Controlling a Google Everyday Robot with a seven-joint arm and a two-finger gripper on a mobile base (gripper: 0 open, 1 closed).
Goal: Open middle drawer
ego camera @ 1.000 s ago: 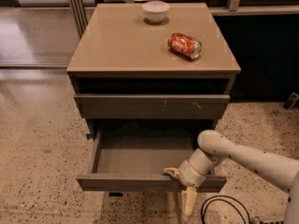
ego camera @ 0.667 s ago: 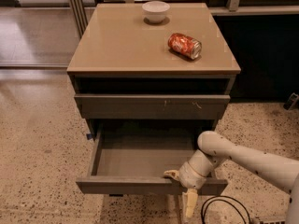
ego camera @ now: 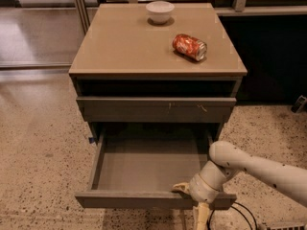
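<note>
Looking from the closest spot first, we see the gripper at the very bottom of the view. It sits right at the front panel of the middle drawer, toward the panel's right end. The white arm comes in from the right side (it is the only arm, so no other one could help). The gripper is fully open, and we cannot tell whether it has a real hold on the panel. A black cable lies on the speckled floor just beside it.

The drawer's long side runs left to right. The drawer box goes back from the gripper, away from us and into the cabinet. So any more opening means a straight pull toward us, away from the cabinet. Because the gripper is off to the right, we think a crooked pull could twist the drawer.

The drawer sticks far out, and we can see its plain grey inside with nothing in it. We think the job is nearly done or done.

Farther back, above the open drawer, is a shut grey drawer front with pale scratches. On the tan top sit a red soda can on its side and, farthest away, a small white bowl.
</note>
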